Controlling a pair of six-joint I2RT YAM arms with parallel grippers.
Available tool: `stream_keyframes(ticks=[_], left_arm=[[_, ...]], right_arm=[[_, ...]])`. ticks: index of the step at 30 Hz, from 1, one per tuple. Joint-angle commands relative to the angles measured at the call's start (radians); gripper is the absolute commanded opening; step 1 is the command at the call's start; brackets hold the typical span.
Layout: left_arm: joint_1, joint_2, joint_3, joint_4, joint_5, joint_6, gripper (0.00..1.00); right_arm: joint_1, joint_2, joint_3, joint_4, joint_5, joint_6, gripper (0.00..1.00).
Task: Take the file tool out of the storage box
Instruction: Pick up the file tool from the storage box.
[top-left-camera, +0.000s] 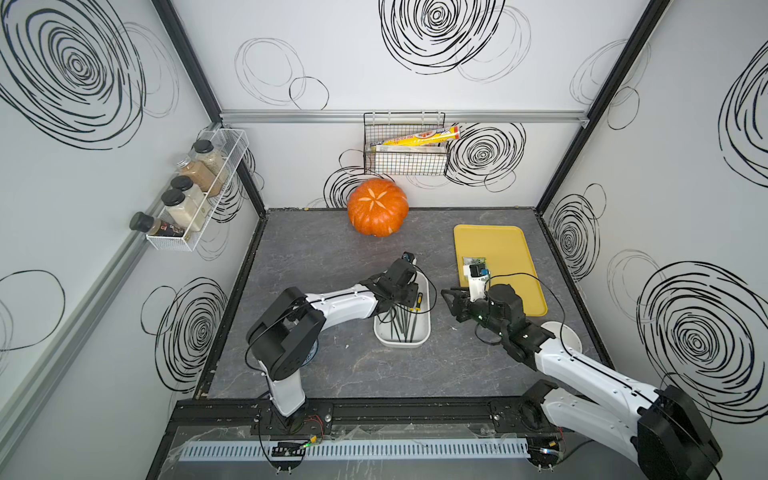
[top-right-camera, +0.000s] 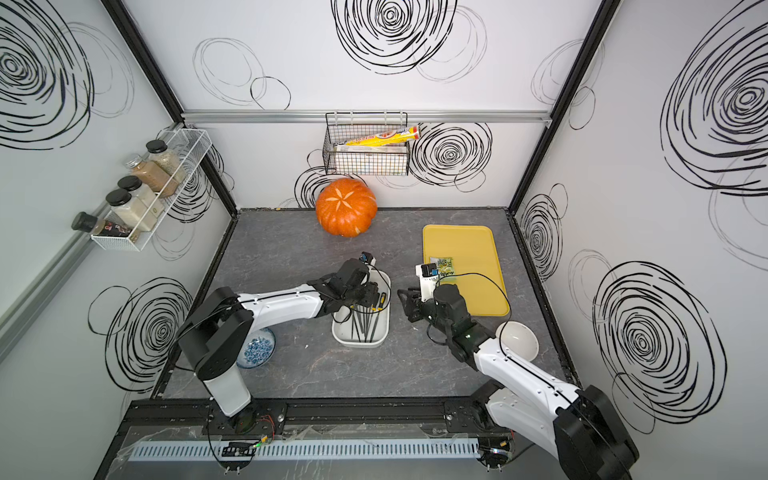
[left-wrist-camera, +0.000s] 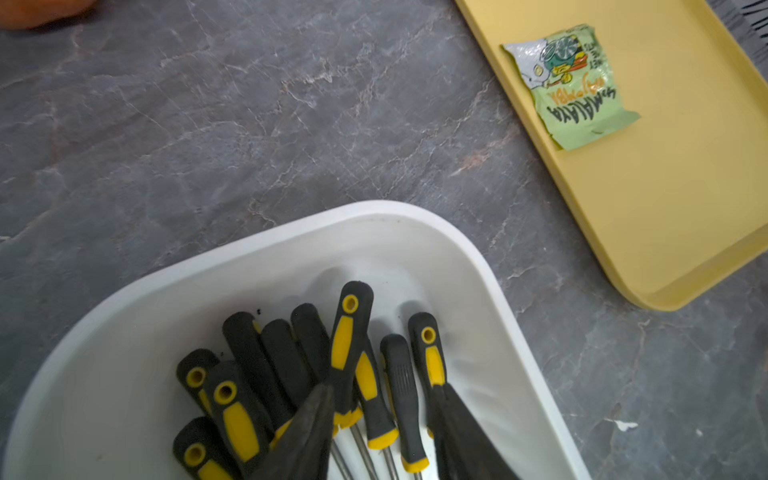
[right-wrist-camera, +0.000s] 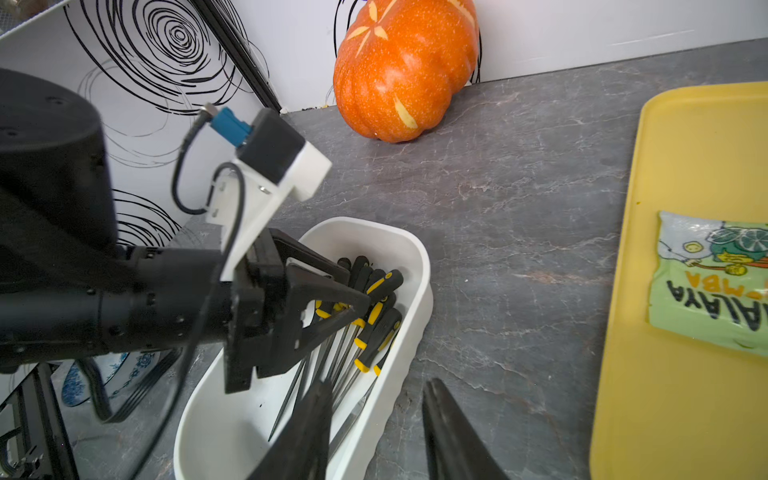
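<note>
Files (left-wrist-camera: 349, 332) with black-and-yellow handles are being seen bunched together inside the storage box (top-left-camera: 401, 343), handles at the far end and thin metal shafts running toward the near end. The white box is being shown standing on the grey table (top-left-camera: 316, 266) between the two arms, with the yellow tray (top-left-camera: 498, 241) lying apart from it on the right.

Over the handle end of the box, the left gripper (left-wrist-camera: 380, 392) is being held low with its jaws apart. In the left wrist view several handles are being framed in the gap between the dark fingers (left-wrist-camera: 307, 428). Whether those fingers are touching any handle cannot be told. Every file is being seen lying in the box.

Just beside the box, on its tray side, the right gripper (right-wrist-camera: 380, 382) is being held with jaws parted and empty. In the right wrist view one finger is being seen in front of the box's interior and the other in front of bare table.

On the tray, a green snack packet (left-wrist-camera: 577, 91) is being shown lying flat. An orange pumpkin (top-left-camera: 377, 208) is being seen against the back wall, below a black wire basket (top-left-camera: 405, 162). A white bowl (top-right-camera: 519, 340) is being partly covered by the right arm, and a blue-patterned bowl (top-right-camera: 257, 351) by the left.
</note>
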Motion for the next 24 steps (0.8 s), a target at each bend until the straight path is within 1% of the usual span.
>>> stream_keyframes(ticks=[1,5,10,13,15,18,21,24], left_arm=[[0.009,0.05,0.045,-0.04,-0.026,0.038,0.43],[0.013,0.073,0.064,-0.056,-0.079,0.056,0.43],[0.025,0.121,0.091,-0.074,-0.034,0.061,0.39],[0.025,0.121,0.09,-0.07,-0.021,0.058,0.3],[0.025,0.112,0.083,-0.067,-0.014,0.055,0.17],[0.024,0.104,0.081,-0.069,-0.011,0.053,0.14],[0.023,0.083,0.073,-0.068,-0.013,0.045,0.0],[0.023,0.009,0.034,-0.037,-0.03,0.027,0.0]], right_arm=[[0.003,0.015,0.0,0.032,-0.007,0.0,0.4],[0.003,0.025,-0.002,0.046,-0.023,0.005,0.4],[0.003,0.034,0.001,0.047,-0.025,0.004,0.4],[0.003,0.033,0.001,0.042,-0.016,0.0,0.4],[0.003,0.033,0.001,0.042,-0.013,-0.001,0.41],[0.003,0.033,0.001,0.043,-0.012,-0.002,0.41],[0.003,0.033,0.001,0.043,-0.012,-0.003,0.41],[0.003,0.032,-0.002,0.05,-0.017,-0.004,0.41]])
